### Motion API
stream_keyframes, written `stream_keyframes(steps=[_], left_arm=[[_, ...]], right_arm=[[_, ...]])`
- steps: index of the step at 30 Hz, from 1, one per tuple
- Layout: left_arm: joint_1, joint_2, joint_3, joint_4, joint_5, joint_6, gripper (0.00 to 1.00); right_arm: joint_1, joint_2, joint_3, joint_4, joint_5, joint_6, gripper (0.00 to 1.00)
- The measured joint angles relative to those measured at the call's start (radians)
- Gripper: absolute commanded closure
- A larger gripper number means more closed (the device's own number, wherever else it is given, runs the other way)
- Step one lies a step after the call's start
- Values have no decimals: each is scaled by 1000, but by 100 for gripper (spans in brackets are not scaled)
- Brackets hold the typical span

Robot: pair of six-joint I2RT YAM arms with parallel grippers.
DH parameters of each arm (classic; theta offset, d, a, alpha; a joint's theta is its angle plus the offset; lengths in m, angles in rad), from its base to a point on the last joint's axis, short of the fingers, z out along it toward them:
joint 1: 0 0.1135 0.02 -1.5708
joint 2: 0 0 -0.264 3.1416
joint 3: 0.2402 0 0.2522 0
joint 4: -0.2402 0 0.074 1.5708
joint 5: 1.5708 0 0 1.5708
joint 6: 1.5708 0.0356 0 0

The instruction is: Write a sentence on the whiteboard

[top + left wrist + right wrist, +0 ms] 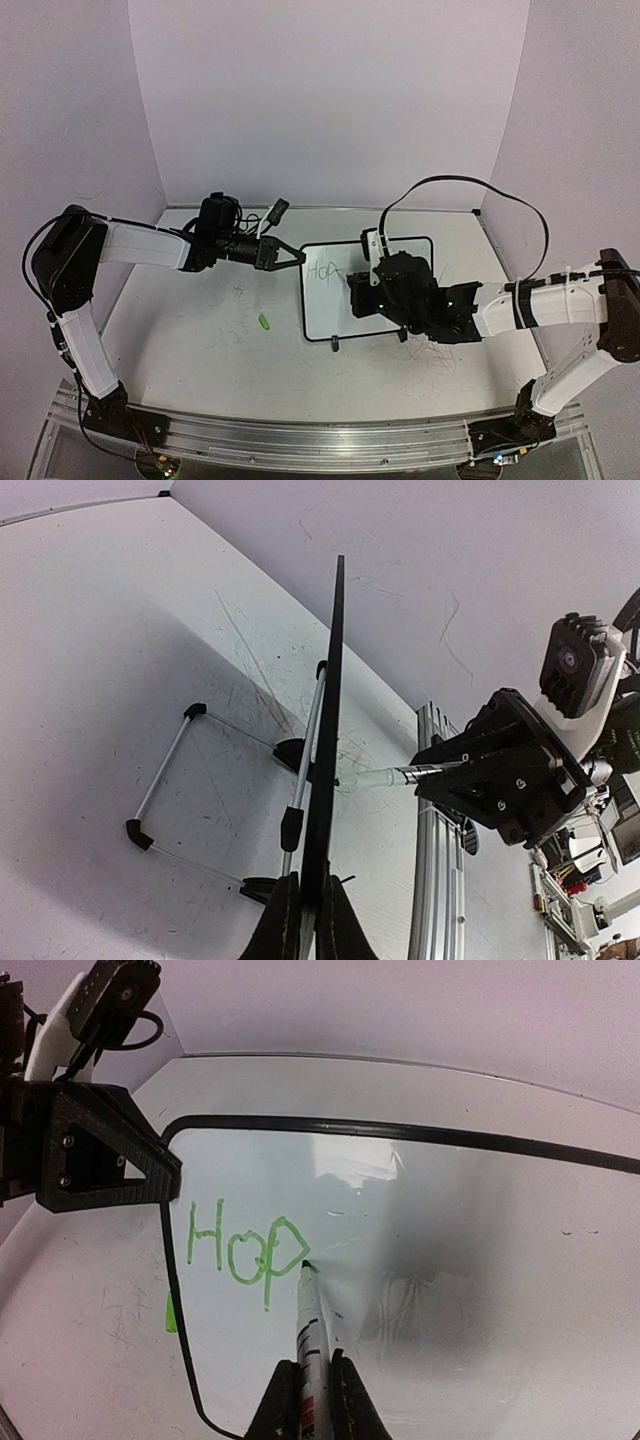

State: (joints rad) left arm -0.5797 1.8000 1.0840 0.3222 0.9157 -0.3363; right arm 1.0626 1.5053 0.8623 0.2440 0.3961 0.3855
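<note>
The whiteboard [325, 310] stands tilted on its wire stand in the middle of the table. Green lettering [245, 1250] on it reads "HOP", also seen from above [322, 270]. My right gripper [308, 1370] is shut on a white marker [311, 1325], and the marker's tip touches the board just right of the "P". My left gripper [288, 256] is shut on the board's left edge. In the left wrist view the board [330, 700] is edge-on between the left gripper's jaws [307, 880], and the marker [385, 777] meets it from the right.
A green marker cap [265, 321] lies on the table left of the board, also in the right wrist view [171, 1312]. The board's wire stand [165, 770] rests behind it. Walls enclose the back and both sides. A metal rail [300, 440] runs along the near edge.
</note>
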Motion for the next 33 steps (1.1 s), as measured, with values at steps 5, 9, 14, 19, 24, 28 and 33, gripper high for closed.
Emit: stream_keyframes(steps=[5, 9, 14, 19, 24, 28, 33], left_arm=[[0, 0, 0, 0, 0, 0, 100], [0, 0, 0, 0, 0, 0, 100], [0, 0, 0, 0, -1, 0, 100], [0, 0, 0, 0, -1, 0, 100], [0, 0, 0, 0, -1, 0, 100], [0, 0, 0, 0, -2, 0, 100], [0, 0, 0, 0, -2, 0, 100]], right_arm=[[0, 1, 0, 1, 4, 1, 100], [0, 1, 0, 1, 8, 6, 100], [0, 1, 0, -2, 20, 15, 100], [1, -1, 0, -6, 36, 25, 100], [0, -4, 0, -9, 48, 36, 100], [-2, -8, 0, -13, 56, 43, 100], [-9, -15, 0, -17, 63, 46, 100]])
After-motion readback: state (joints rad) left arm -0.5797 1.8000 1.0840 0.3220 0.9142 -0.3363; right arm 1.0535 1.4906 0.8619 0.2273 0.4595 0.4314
